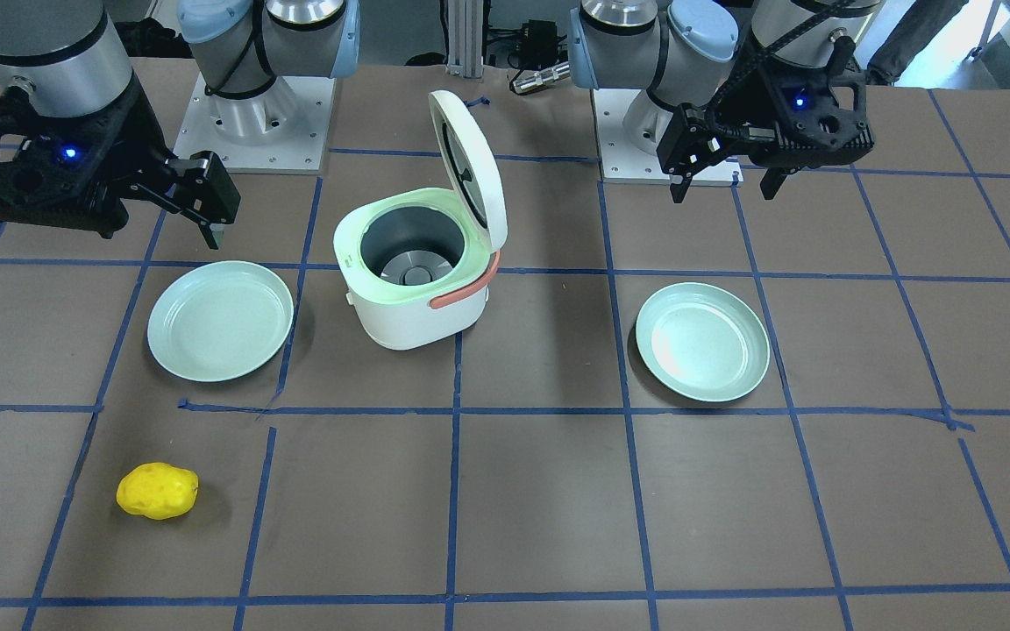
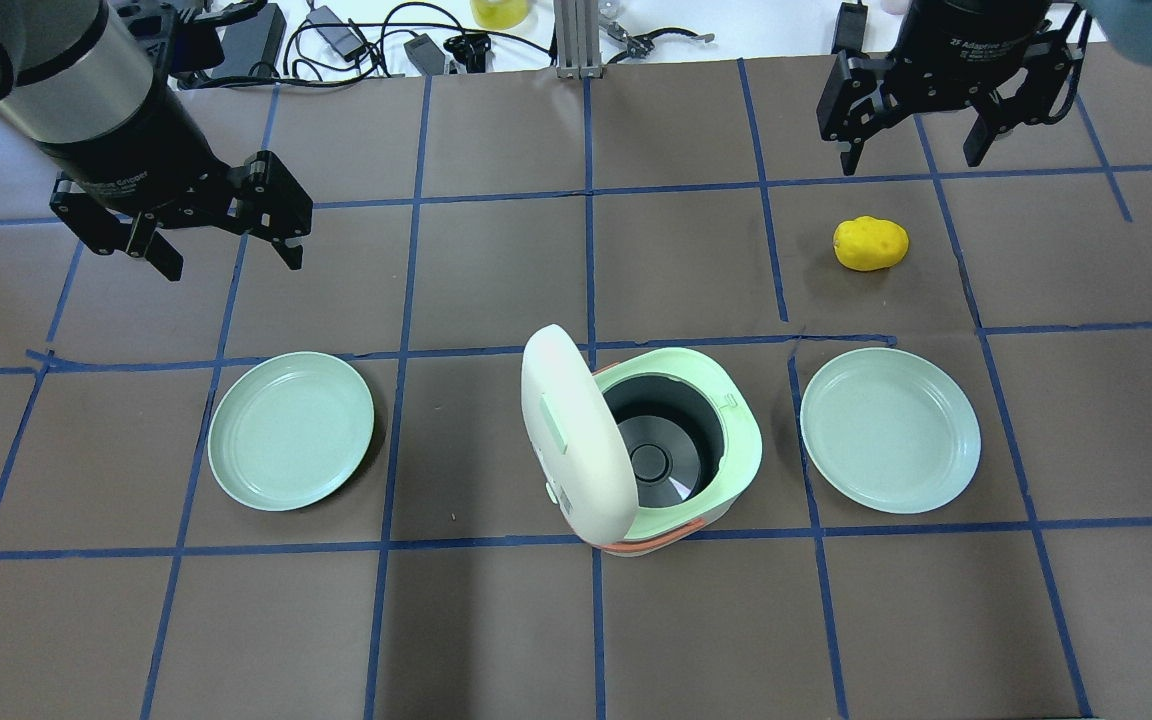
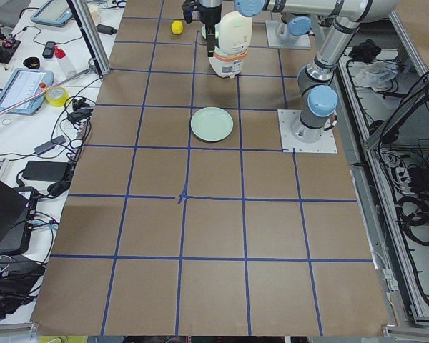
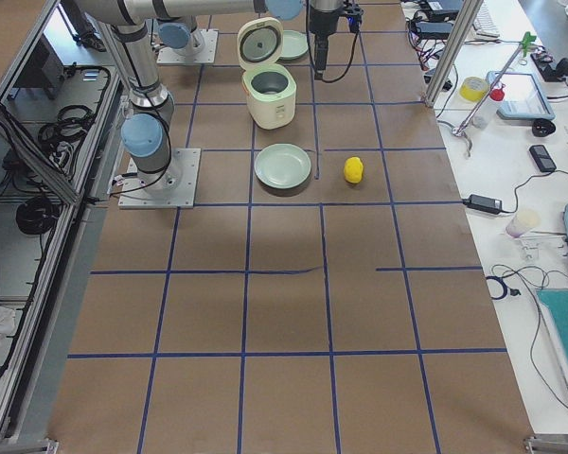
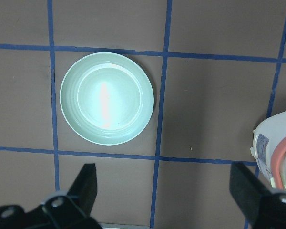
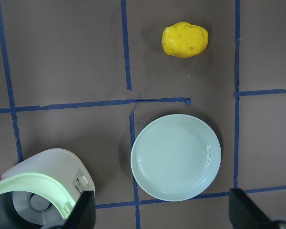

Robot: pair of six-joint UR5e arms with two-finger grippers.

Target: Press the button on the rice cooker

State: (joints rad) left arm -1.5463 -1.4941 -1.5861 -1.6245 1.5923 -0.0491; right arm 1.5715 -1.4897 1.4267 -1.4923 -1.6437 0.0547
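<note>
The white rice cooker [image 2: 681, 490] with a pale green rim stands at the table's middle. Its lid [image 2: 576, 440] is raised upright and the grey pot inside is empty. It also shows in the front view [image 1: 417, 307]. A small white button [image 6: 82, 180] sits on its front wall below the rim, seen in the right wrist view. My left gripper [image 2: 231, 262] is open and empty, high above the table, to the far left of the cooker. My right gripper [image 2: 911, 160] is open and empty, high at the far right, past the yellow potato [image 2: 871, 243].
One pale green plate [image 2: 291, 430] lies left of the cooker and another [image 2: 891, 430] lies right of it. The left wrist view looks down on the left plate [image 5: 106, 98]. The right wrist view shows the right plate [image 6: 175, 156] and the potato [image 6: 185, 39].
</note>
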